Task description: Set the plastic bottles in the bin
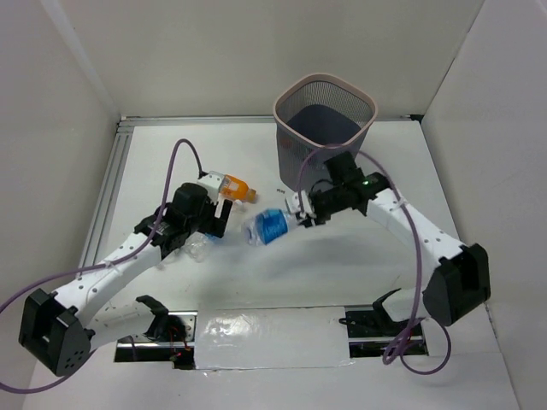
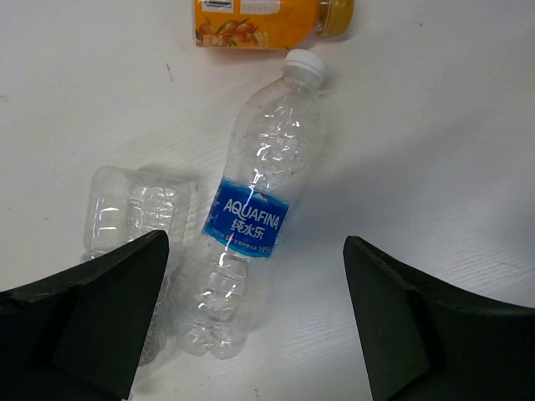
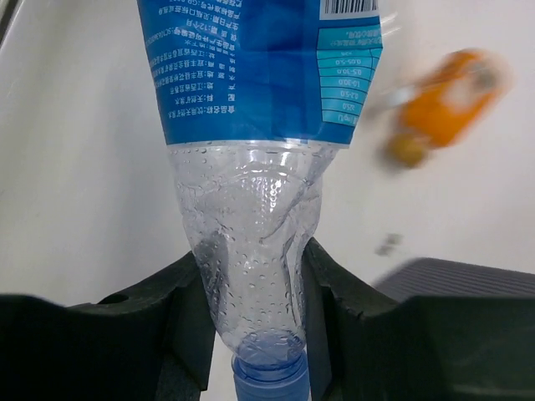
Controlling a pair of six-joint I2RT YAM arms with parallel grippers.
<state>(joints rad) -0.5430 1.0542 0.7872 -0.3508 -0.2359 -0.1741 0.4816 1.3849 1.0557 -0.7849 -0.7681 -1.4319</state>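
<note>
A crumpled clear bottle with a blue label [image 1: 267, 226] [image 3: 259, 75] is held up over mid-table. My right gripper [image 1: 301, 213] [image 3: 251, 284] is shut on its shoulder just above the blue cap, both pads pressing the plastic. The bin [image 1: 295, 158], dark mesh with a pale pink rim, stands just behind that gripper. My left gripper [image 1: 205, 231] [image 2: 255, 276] hangs open over a clear Aquafina bottle [image 2: 251, 217] with a white cap, its base between the fingers. A plain clear bottle [image 2: 134, 205] [image 1: 198, 249] lies by the left finger. The short orange bottle [image 1: 238, 188] [image 2: 267, 21] [image 3: 443, 96] lies beyond.
White walls close in the table at the back and on both sides. A metal rail [image 1: 107, 196] runs along the left edge. The arm bases and a taped strip [image 1: 273, 329] sit at the near edge.
</note>
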